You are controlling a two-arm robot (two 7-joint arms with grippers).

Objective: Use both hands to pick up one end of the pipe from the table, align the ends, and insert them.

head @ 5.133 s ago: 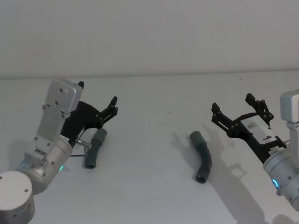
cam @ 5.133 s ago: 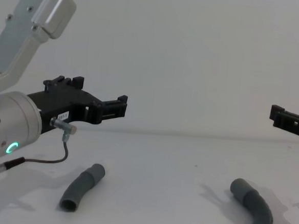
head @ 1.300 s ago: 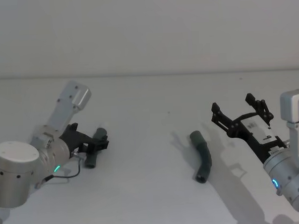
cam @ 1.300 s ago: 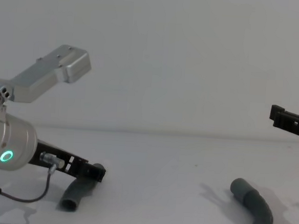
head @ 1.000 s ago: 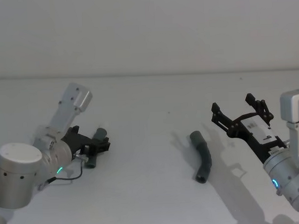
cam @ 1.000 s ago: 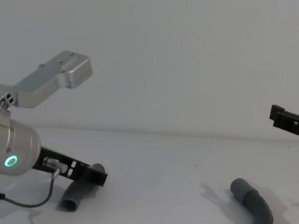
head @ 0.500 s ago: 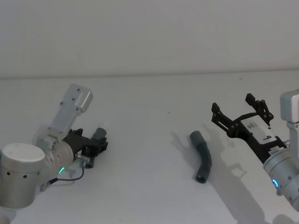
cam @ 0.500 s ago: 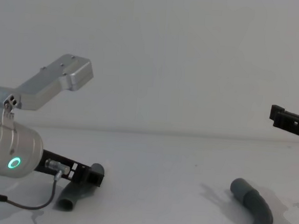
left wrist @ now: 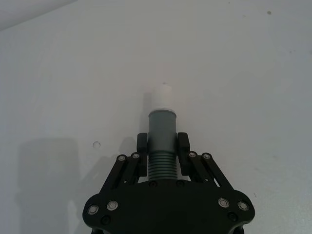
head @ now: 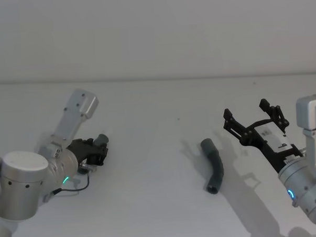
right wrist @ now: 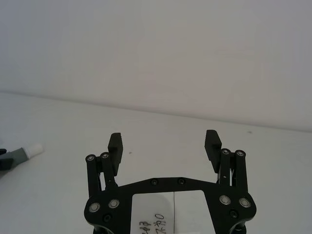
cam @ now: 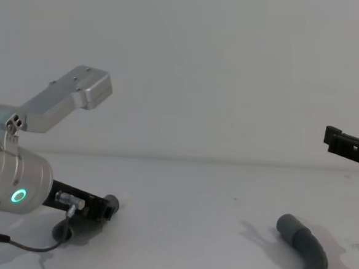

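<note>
**One piece gripped, the other on the table; joining not yet begun**

Nearest the robot, at about 4 o'clock on the table [head: 151, 208], the second pipe piece [head: 215, 167] lies flat and bent, with nothing touching it. I judge that its pick-up is yet to come, as are the aligning and the inserting.

At about 9 o'clock the left gripper [left wrist: 162, 144] is clenched on the ribbed middle of the white-tipped pipe piece [left wrist: 161, 124]; the white tip [left wrist: 161, 96] juts forward past the fingers, so that half of the grasping looks done.

Farther out, at about 3 o'clock, the right gripper [head: 245, 110] hangs above the table with its fingers spread wide and empty, beyond the lying piece and apart from it.

Hard to make out:
- whether the gripped piece is clear of the table – its rear end sits low behind the left wrist in the chest view;
- which end of the lying piece is the wider collar;
- the right gripper in the chest view, where the frame's edge cuts it off.
</note>
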